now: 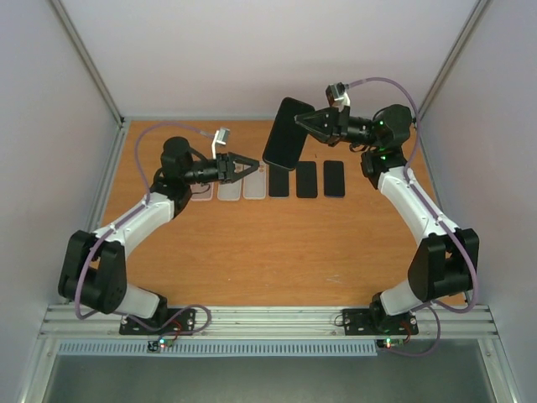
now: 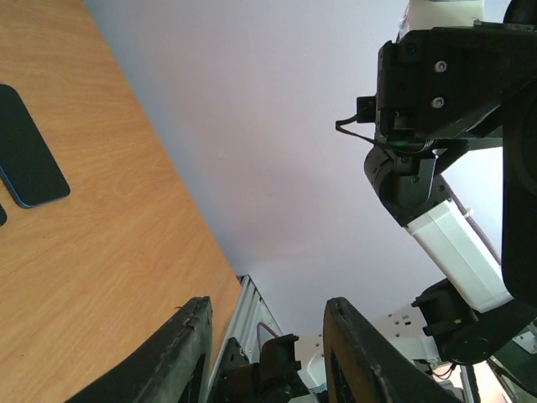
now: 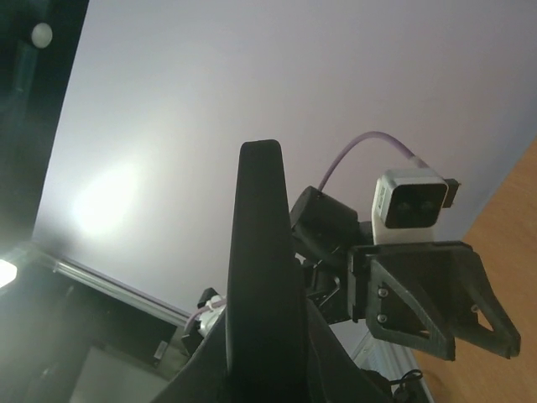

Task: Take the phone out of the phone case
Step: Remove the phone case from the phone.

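My right gripper (image 1: 302, 122) is raised over the back of the table and shut on the edge of a black phone (image 1: 286, 133), which hangs tilted in the air. In the right wrist view the phone (image 3: 260, 269) shows edge-on between my fingers. I cannot tell whether a phone case is around it. My left gripper (image 1: 252, 166) hovers just left of the phone. It is open, and in the left wrist view nothing lies between its fingertips (image 2: 195, 311).
A row lies on the wooden table (image 1: 252, 252) under the grippers: three clear cases (image 1: 228, 189) on the left and three dark phones (image 1: 306, 179) on the right. One dark phone (image 2: 29, 159) shows in the left wrist view. Grey walls enclose the table.
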### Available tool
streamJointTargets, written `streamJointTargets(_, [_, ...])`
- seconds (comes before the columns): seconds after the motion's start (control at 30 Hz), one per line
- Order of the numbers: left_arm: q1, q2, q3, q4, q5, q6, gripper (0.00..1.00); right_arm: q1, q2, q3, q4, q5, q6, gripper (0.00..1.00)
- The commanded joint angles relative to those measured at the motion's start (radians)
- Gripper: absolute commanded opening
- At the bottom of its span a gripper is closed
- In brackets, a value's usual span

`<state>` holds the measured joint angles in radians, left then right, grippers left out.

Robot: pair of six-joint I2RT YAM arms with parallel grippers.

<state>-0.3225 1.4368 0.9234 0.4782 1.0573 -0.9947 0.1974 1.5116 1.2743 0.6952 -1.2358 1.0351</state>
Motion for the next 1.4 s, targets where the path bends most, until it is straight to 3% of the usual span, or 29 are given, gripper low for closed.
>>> streamJointTargets(0.0, [0.000,-0.018,0.007,0.082,0.017,-0.005,0.39,0.004,-0.039,0.039,0.038,-0.004,-0.002,0.01])
streamJointTargets(0.13, [-0.002,-0.047,0.024,0.182,0.086,-0.100,0.47,0.002,-0.039,0.043,-0.017,-0.021,-0.068,0.01])
streamJointTargets(0.43, [-0.029,-0.135,0.054,0.141,0.111,-0.093,0.55,0.004,-0.031,0.040,-0.051,-0.024,-0.104,0.01])
streamJointTargets(0.77, [-0.078,-0.117,0.107,-0.003,0.085,0.007,0.55,0.009,-0.035,0.040,-0.059,-0.025,-0.110,0.01])
streamJointTargets(1.37, [-0.035,-0.066,0.094,0.019,0.041,-0.038,0.49,0.025,-0.042,0.034,0.000,-0.033,-0.069,0.01])
